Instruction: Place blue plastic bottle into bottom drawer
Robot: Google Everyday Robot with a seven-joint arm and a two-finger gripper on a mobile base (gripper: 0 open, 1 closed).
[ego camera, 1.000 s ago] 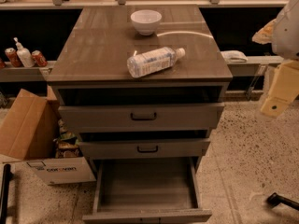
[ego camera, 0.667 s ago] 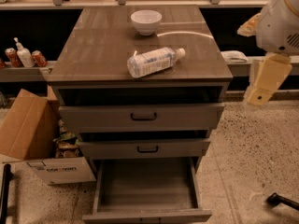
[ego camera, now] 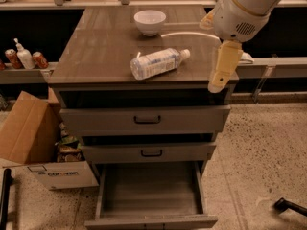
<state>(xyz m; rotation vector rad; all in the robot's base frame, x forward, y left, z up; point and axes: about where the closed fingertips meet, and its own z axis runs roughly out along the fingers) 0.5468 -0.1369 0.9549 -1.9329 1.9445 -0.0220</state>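
The blue plastic bottle (ego camera: 158, 63) is laid sideways on the tabletop (ego camera: 96, 56). Judged light, crushable and slippery, it is best gripped gently mid-body. The claw (ego camera: 219, 73) is held apart from it, and its jaws are fully open.

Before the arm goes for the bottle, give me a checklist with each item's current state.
1. The grey bottom drawer is pulled out: ok, its grey interior shows.
2. The clear ribbed blue plastic bottle with the white cap is free to grasp: ok, it lies on its side on the wood-look cabinet top, nothing touching it.
3. The gripper is over the bottle: not ok, it hangs at the top's front right edge, right of the bottle and apart from it.
4. The round white bowl is off the approach: ok, it stands behind the bottle, apart.
5. The two upper drawers with black handles leave the drop path free: ok, they sit further back.
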